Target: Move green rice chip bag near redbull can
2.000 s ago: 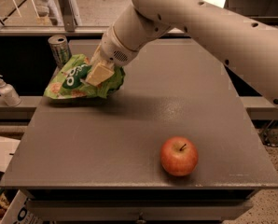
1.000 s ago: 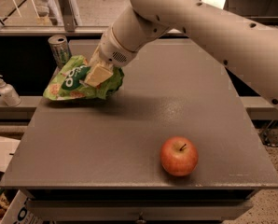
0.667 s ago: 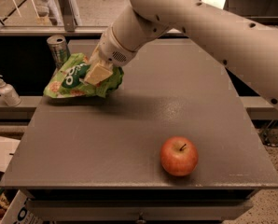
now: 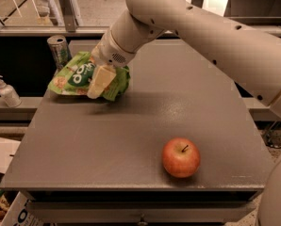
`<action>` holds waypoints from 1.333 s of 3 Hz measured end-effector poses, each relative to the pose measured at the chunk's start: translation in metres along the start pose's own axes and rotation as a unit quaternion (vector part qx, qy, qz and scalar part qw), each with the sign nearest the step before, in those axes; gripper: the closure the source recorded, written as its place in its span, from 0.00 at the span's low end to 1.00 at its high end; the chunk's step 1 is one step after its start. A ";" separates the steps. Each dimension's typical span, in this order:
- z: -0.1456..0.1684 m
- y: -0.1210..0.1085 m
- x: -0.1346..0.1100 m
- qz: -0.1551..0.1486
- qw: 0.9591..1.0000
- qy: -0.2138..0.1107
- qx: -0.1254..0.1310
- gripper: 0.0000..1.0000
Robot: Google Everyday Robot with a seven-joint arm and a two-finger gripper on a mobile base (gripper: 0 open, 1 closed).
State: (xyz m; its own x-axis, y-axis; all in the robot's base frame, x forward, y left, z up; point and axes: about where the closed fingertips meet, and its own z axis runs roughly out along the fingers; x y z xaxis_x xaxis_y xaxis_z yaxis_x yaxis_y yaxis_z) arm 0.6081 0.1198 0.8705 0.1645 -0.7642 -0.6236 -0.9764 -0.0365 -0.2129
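Note:
The green rice chip bag [image 4: 74, 76] lies crumpled at the table's far left edge, its dark-green patch with white letters facing up. The redbull can [image 4: 59, 51] stands upright just behind the bag's left end, at the table's back left corner, close to or touching the bag. My gripper [image 4: 101, 83] reaches down from the upper right and is open at the bag's right part; one pale finger [image 4: 101, 80] shows over the foil and the other is hidden behind it.
A red apple [image 4: 180, 157] sits on the grey table [image 4: 131, 126] near the front right. A white pump bottle [image 4: 6, 92] stands on a ledge off the table's left side. A railing and shelf run behind the table.

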 end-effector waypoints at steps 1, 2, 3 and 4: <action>0.005 -0.006 0.003 0.001 1.000 0.001 0.002 0.00; -0.009 -0.013 0.002 0.008 1.000 -0.003 0.012 0.00; -0.037 -0.016 0.008 0.019 0.999 -0.019 0.027 0.00; -0.067 -0.016 0.020 0.026 0.998 -0.036 0.037 0.00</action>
State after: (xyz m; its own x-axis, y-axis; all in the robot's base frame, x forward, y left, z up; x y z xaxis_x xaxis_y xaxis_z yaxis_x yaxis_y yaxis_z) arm 0.6176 0.0613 0.9118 0.1270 -0.7151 -0.6874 -0.9714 0.0505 -0.2321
